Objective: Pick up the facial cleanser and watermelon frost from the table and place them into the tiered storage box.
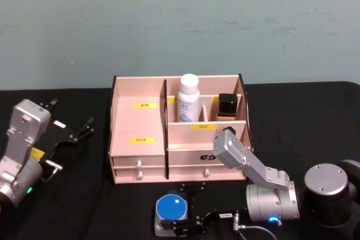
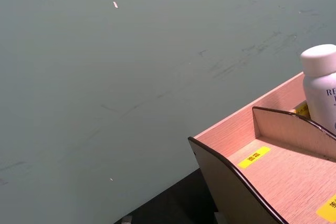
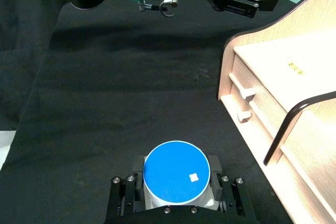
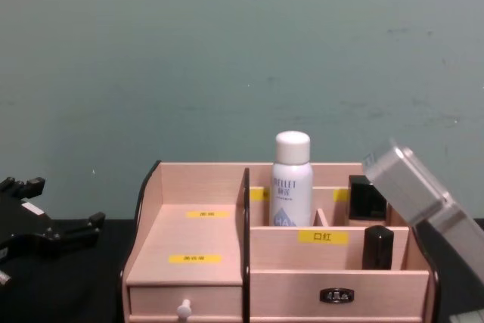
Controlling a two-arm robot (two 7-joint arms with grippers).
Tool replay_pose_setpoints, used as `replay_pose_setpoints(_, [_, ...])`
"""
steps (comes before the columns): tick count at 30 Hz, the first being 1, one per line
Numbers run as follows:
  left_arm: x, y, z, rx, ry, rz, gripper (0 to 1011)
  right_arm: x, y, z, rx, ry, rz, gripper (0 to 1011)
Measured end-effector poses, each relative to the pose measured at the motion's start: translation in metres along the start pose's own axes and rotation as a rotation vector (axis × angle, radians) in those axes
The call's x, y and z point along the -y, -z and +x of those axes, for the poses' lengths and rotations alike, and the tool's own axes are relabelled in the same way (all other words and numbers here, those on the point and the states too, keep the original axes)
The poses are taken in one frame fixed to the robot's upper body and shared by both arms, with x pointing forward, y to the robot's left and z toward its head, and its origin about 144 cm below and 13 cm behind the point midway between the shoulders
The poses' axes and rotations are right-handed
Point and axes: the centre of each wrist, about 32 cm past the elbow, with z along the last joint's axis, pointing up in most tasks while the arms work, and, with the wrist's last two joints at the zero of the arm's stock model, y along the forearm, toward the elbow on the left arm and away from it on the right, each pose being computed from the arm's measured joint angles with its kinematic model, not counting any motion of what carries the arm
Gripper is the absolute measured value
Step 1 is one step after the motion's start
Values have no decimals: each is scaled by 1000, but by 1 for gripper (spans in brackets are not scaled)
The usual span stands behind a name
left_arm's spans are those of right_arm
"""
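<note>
Danger of a slip, or a knock against the drawer fronts of the pale-wood tiered storage box [image 1: 138,122], with the round blue-lidded white jar [image 1: 171,207] on the black table [image 1: 84,195] just before it, clamped by its curved sides in the right gripper [image 3: 177,165]; left gripper [image 1: 73,113] spread apart, parked well left.

The bottle [image 1: 189,98] stands in the tiered storage box's [image 1: 138,122] rear compartment, the jar [image 1: 172,207] before the box.
</note>
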Motion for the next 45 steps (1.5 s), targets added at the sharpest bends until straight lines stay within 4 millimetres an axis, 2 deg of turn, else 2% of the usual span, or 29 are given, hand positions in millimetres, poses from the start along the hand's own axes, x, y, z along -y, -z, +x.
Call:
replay_pose_setpoints(22, [0, 0, 0, 0, 0, 0, 1010, 2, -2, -1, 6, -3, 7, 734])
replay_pose_setpoints(34, [0, 0, 0, 0, 0, 0, 1010, 7, -20, 0, 50, 1, 21, 734])
replay_pose_setpoints(45, [0, 0, 0, 0, 0, 0, 1009, 10, -50, 2, 89, 22, 92, 734])
